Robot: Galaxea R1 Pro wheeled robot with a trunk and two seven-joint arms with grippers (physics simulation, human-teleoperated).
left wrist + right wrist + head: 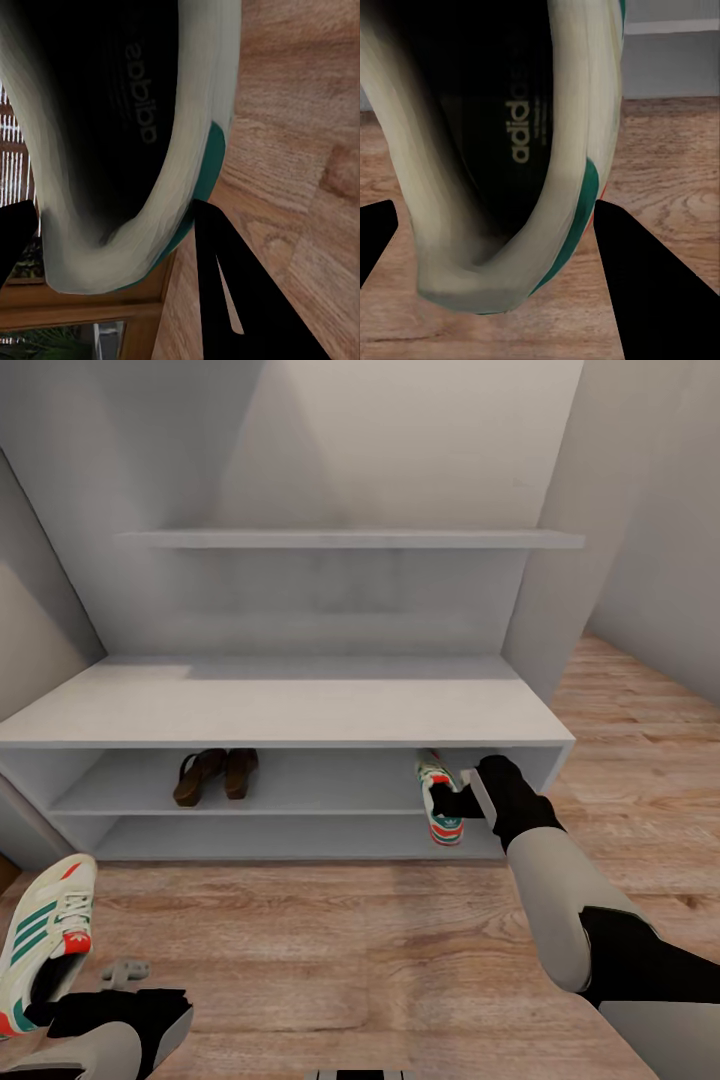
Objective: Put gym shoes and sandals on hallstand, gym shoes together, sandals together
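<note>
R gripper point(468, 792): clamped on gym shoe point(438, 796) heel, at hallstand point(290, 705) shelf edge, likely for placing.
L gripper point(60, 1000): clamped on 2nd shoe point(45, 935), prob. next beside it.
Sandals point(214, 774): paired on shelf.

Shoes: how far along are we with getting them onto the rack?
Done: both sandals sit together on the hallstand shelf. In hand: the right gripper holds one gym shoe at the shelf's right end; the left gripper holds the other gym shoe above the corridor floor. Left: placing both side by side.

Left gym shoe point(45, 930) cut by picture's edge; sandals point(215, 774) partly hidden under bench top
</note>
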